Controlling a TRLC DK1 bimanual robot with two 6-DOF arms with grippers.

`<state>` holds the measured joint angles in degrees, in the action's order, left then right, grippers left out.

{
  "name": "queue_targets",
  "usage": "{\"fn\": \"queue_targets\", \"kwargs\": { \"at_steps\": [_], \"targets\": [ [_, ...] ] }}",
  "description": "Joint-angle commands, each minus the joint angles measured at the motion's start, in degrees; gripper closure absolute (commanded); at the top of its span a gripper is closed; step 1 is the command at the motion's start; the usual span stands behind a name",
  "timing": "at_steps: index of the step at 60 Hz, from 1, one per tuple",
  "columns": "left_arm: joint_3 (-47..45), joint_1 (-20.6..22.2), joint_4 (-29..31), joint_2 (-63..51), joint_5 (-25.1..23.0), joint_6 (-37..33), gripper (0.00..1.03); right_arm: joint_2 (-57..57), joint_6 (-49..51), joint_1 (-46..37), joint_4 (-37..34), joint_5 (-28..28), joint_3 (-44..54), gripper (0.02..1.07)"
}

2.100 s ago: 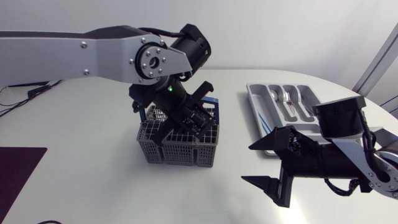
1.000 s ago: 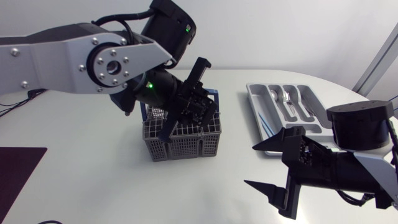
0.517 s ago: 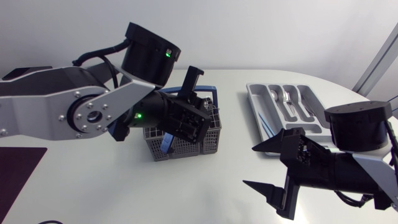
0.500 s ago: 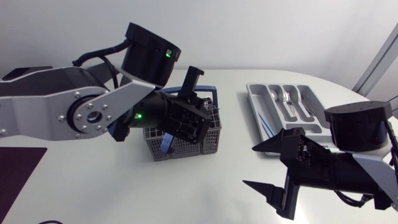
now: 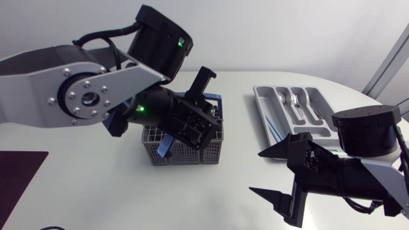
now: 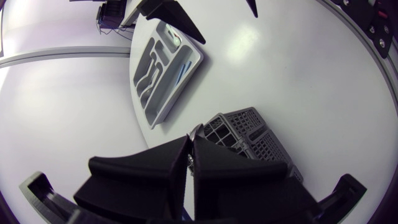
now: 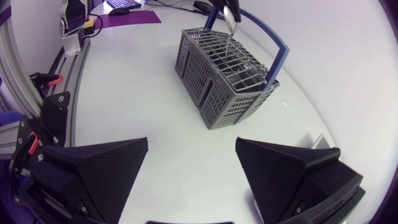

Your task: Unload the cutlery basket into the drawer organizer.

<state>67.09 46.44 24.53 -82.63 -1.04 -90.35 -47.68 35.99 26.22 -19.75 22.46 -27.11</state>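
The grey wire cutlery basket [image 5: 192, 151] with a blue handle stands mid-table. My left gripper [image 5: 204, 75] hovers just above it, shut on a silver piece of cutlery [image 7: 231, 22] whose thin lower end hangs into the basket [image 7: 217, 93]. In the left wrist view the fingers [image 6: 189, 144] are pressed together, with the basket [image 6: 249, 127] right ahead and the grey drawer organizer [image 6: 165, 68] beyond. The organizer [image 5: 268, 105] lies at the back right and holds several pieces. My right gripper [image 5: 255, 171] stands open and empty near the front right, its fingers [image 7: 99, 168] spread wide towards the basket.
A dark purple mat [image 5: 19, 172] lies at the table's front left edge. Bare white tabletop stretches between the basket and the organizer and in front of the basket.
My left arm has swung its upper links round above the basket while its gripper stayed shut over it. The right arm has barely moved.
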Motion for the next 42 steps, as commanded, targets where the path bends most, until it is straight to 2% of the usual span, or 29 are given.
{"fn": "queue_targets", "kwargs": {
  "at_steps": [1, 22, 30, 42],
  "targets": [
    [4.5, 1.2, 1.8, -1.9, 0.2, -3.2, 0.96, -0.1, -0.6, 0.6, -0.9, 0.5, 2.0, 0.06],
    [12.5, 2.3, 10.3, -7.4, -4.9, -8.2, 0.98, -0.3, 0.1, 0.6, -0.8, 1.0, 2.8, 0.06],
    [17.2, 2.8, 16.3, -9.7, -5.4, -9.1, 0.99, -0.5, 0.6, 0.4, -0.9, 1.2, 2.6, 0.06],
    [20.1, 3.0, 19.9, -9.7, -6.5, -9.2, 0.99, -0.8, 2.2, -0.8, -1.3, 1.9, 2.4, 0.06]
  ]
}}
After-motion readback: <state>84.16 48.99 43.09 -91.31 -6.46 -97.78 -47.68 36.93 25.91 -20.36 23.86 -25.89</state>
